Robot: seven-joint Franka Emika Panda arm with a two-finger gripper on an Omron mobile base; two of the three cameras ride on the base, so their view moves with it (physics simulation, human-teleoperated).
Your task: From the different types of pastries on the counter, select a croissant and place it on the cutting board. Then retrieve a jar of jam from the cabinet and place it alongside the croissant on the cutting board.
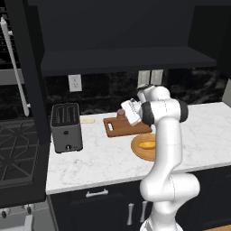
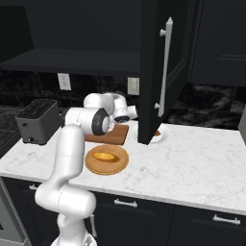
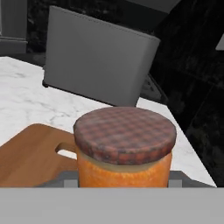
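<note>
One jar of jam (image 3: 124, 151) sits right in front of the hand camera, its checked brownish lid level and its orange body upright between the gripper (image 3: 124, 183) tips, whose grey pads (image 3: 68, 183) show at either side of the glass low in the hand view. The fingers appear to be pinching the jar near its base, though the contact itself is cut off at the bottom edge, so I judge this rather than see it.

Taking the cutting board (image 1: 118, 128) as the landmark: the jar is over the board's slot-handle end, at or just above the wood; I cannot tell whether it rests on it. The toaster (image 1: 66, 126) stands beyond that handle end on the counter (image 1: 99, 158), well apart from the board. A round wooden plate (image 1: 140, 152) with a yellow bun (image 1: 146, 145) lies just beside the board's near edge. From the left base view the wrist hides only the board's back corner, and the bun on the plate can be made out plainly.

As for handling, the jar is likely rigid, smooth and fairly dense for its size, so slippery sides are the risk. A hold across the cylinder's middle, below the lid's overhang, should be steadier than a low pinch, and it wants setting down flat, since glass will not forgive a tilt or a drop.
</note>
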